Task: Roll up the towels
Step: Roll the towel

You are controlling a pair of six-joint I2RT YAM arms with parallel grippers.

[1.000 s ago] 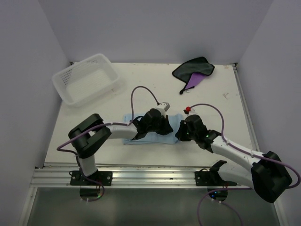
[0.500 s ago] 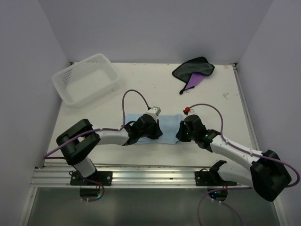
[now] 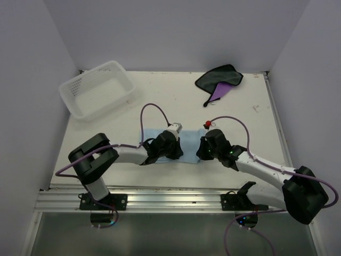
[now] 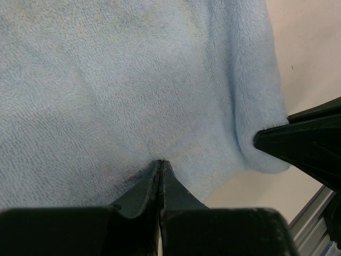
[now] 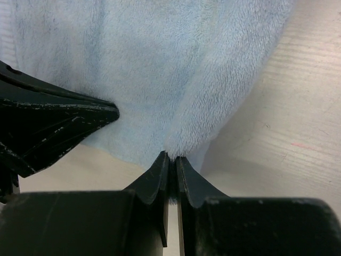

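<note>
The light blue towel (image 3: 189, 149) lies spread on the table near the front, between my two grippers. My left gripper (image 3: 179, 150) is shut, its tips (image 4: 160, 163) pressed down on the towel's (image 4: 133, 80) middle with no cloth showing between them. My right gripper (image 3: 201, 151) is shut on a raised fold at the towel's (image 5: 160, 64) right edge (image 5: 171, 156). Each wrist view shows the other gripper's dark fingers close by. The purple and dark grey towel (image 3: 219, 80) lies crumpled at the far right of the table, away from both arms.
A white lattice basket (image 3: 96, 88) stands at the far left of the table. White walls close in the table on three sides. A metal rail (image 3: 160, 198) runs along the near edge by the arm bases.
My left gripper has slid leftward over the blue towel, away from the right gripper, and the towel now lies flatter. The right gripper has crept slightly left, keeping its hold.
</note>
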